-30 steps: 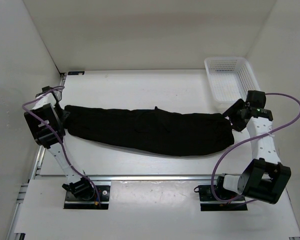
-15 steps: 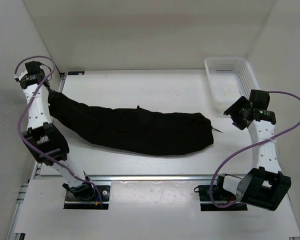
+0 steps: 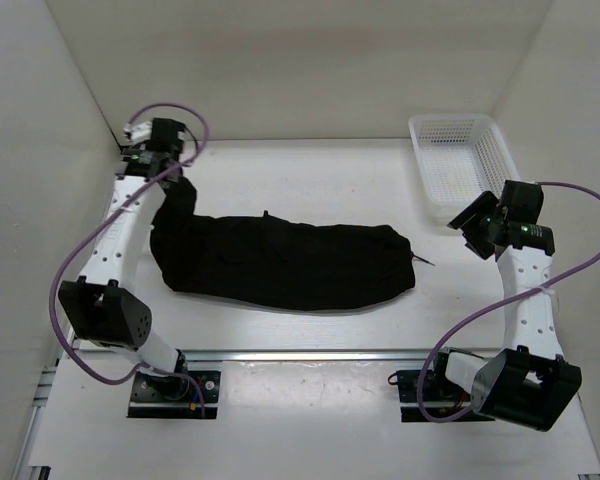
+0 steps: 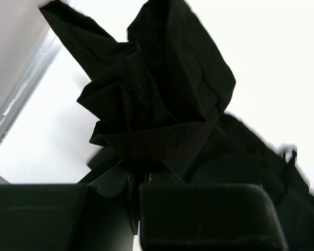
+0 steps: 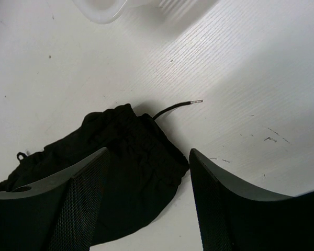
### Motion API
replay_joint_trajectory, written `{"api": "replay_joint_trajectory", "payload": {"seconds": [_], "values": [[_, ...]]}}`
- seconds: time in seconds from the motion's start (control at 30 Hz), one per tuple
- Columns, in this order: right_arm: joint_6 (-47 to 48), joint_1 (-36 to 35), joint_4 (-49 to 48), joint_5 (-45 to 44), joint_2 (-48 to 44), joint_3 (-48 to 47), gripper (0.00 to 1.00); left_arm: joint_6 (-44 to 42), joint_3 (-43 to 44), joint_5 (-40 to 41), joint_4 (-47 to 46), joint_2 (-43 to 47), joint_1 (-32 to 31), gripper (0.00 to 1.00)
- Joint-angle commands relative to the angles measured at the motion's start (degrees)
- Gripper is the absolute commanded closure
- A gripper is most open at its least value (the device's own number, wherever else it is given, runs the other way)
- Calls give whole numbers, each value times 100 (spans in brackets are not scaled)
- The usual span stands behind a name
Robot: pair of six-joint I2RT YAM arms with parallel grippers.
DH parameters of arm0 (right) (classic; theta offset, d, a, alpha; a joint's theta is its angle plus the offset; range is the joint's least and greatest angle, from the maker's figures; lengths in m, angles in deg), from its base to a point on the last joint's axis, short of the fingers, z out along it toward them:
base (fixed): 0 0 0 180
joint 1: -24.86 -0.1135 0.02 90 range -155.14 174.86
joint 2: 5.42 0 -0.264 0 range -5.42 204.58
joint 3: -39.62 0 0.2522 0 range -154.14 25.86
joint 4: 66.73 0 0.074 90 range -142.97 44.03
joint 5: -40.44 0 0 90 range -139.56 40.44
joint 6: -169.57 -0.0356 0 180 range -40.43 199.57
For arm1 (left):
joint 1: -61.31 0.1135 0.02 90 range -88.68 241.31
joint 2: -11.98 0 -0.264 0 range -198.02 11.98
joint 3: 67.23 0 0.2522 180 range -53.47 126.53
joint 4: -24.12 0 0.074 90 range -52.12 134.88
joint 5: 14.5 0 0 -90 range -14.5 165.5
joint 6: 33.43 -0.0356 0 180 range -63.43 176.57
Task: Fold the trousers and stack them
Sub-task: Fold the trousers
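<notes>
Black trousers [image 3: 290, 265] lie in a long bundle across the middle of a white counter [image 3: 310, 170], running left to right. The left tool [image 3: 168, 180] is clamped tight on the left end of the trousers, toward the far left of the counter. That end rises off the counter up to the tool. In the left wrist view, crumpled folds of cloth bunch out from between its fingers. The right end of the trousers rests on the counter, with a thin drawstring [image 5: 175, 108] poking out beside it. The right tool [image 3: 467, 225] hangs above the counter, to the right of that end and apart from it. Its jaws are spread wide and hold nothing. In the right wrist view, the gathered end of the trousers shows lower down, between the two fingers. A white mesh basket [image 3: 460, 160] sits in the far right corner, beyond the right tool.
</notes>
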Motion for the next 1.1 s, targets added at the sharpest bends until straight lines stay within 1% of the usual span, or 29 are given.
{"api": "replay_joint_trajectory", "payload": {"seconds": [0.0, 0.03, 0.07, 0.1, 0.17, 0.2, 0.23, 0.27, 0.3, 0.37, 0.4, 0.5, 0.57, 0.6, 0.7, 0.73, 0.77, 0.8, 0.83, 0.87, 0.9, 0.93, 0.97, 1.0, 1.07], "values": [[-30, -12, 69, 94, -136, -76, 32, 346, -377, 469, 417, 382, -854, 90], [-30, -12, 69, 94, -136, -75, 32, 452, -482, 469, 417, 382, -1057, 90], [-30, -12, 69, 94, -136, -75, 32, 618, -718, 469, 417, 321, -1494, 90], [-30, -12, 69, 94, -136, -75, 32, 698, -816, 469, 417, 242, -1742, 90], [-30, -12, 69, 94, -136, -23, 32, 865, -975, 339, 479, -56, -2251, 90], [-30, -12, 69, 94, -136, -23, 31, 866, -976, 233, 479, -206, -2750, 90], [-30, -12, 69, 94, -188, 38, 31, 866, -923, 171, 479, -381, -2972, 87], [-30, -12, 17, 94, -189, 39, 31, 996, -758, 249, 992, -800, -3183, 79], [-30, -12, 16, 94, -189, 39, 31, 1267, -330, 580, 1276, -987, -3542, 68], [-30, -12, 16, 94, -189, 92, 31, 1349, 103, 864, 1725, -1208, -3739, 0], [-30, -12, 16, 94, -250, 92, 31, 1288, 497, 865, 1857, -1209, -3739, 0], [31, -12, 16, 94, -250, 92, 31, 981, 922, 410, 1798, -920, -3599, 0], [31, -12, 16, 42, -302, 144, 31, 726, 1186, 250, 1736, -866, -3520, 0], [84, -12, 16, 42, -303, 144, 31, 673, 1187, 198, 1735, -797, -3450, 12], [84, -12, -36, 103, -303, 197, 31, 672, 1021, 145, 1596, -674, -3309, 39], [84, -12, -37, 182, -303, 258, 31, 594, 898, -12, 1517, -612, -3239, 48], [84, -12, -37, 261, -364, 259, 31, 593, 688, -92, 1420, -611, -3238, 66], [84, -12, -89, 261, -364, 259, 31, 593, 572, -93, 1245, -611, -3238, 69], [84, -12, -89, 261, -364, 320, 31, 524, 449, -197, 1130, -611, -3238, 68], [84, -12, -89, 261, -364, 320, 31, 471, 292, -486, 1051, -672, -3238, 62], [136, -12, -89, 314, -364, 320, 31, 470, 290, -645, 989, -734, -3238, 22], [137, -12, -89, 314, -364, 320, 31, 470, 186, -803, 771, -848, -3238, 11], [137, -12, -89, 314, -364, 320, 31, 418, 132, -1109, 656, -910, -3238, 2], [137, -12, -89, 314, -364, 320, 31, 417, 132, -1182, 567, -988, -3238, 0], [137, -12, -89, 314, -417, 320, 31, 417, 132, -1183, 444, -1243, -3238, 0]]}}
